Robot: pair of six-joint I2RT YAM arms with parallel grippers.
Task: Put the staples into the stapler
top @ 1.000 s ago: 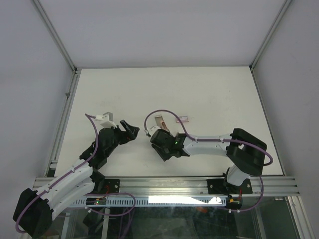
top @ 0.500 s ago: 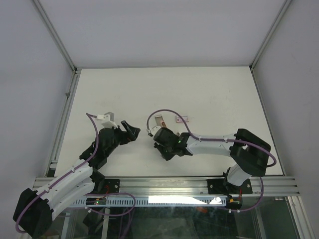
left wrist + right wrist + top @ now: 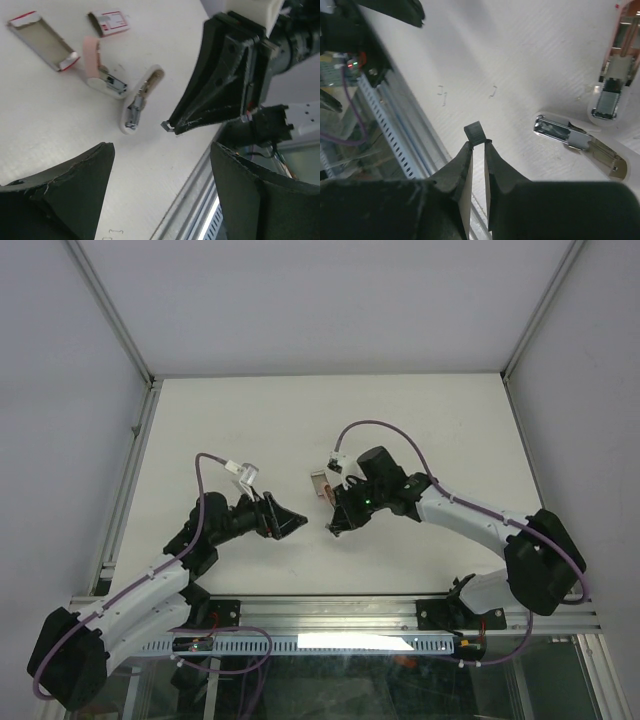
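Note:
The stapler (image 3: 120, 85) lies opened in a V on the table, its pale pink half (image 3: 91, 57) at the far side and its white half (image 3: 140, 102) showing a metal channel (image 3: 560, 131). My right gripper (image 3: 478, 143) is shut on a small grey block of staples (image 3: 475, 133) held at its very tips, well above the table beside the white half. The staple box lies apart in two pieces, a red-and-white sleeve (image 3: 42, 40) and a tray (image 3: 110, 22). My left gripper (image 3: 161, 150) hangs open and empty, facing the right gripper's tips (image 3: 333, 528).
A few loose staples (image 3: 442, 92) lie on the table near the front edge. The aluminium front rail (image 3: 385, 110) runs in front of both grippers. The left gripper (image 3: 290, 523) and right gripper are a short gap apart.
The right arm has swung up off the stapler, shut on the grey block. The left gripper has moved right toward it.

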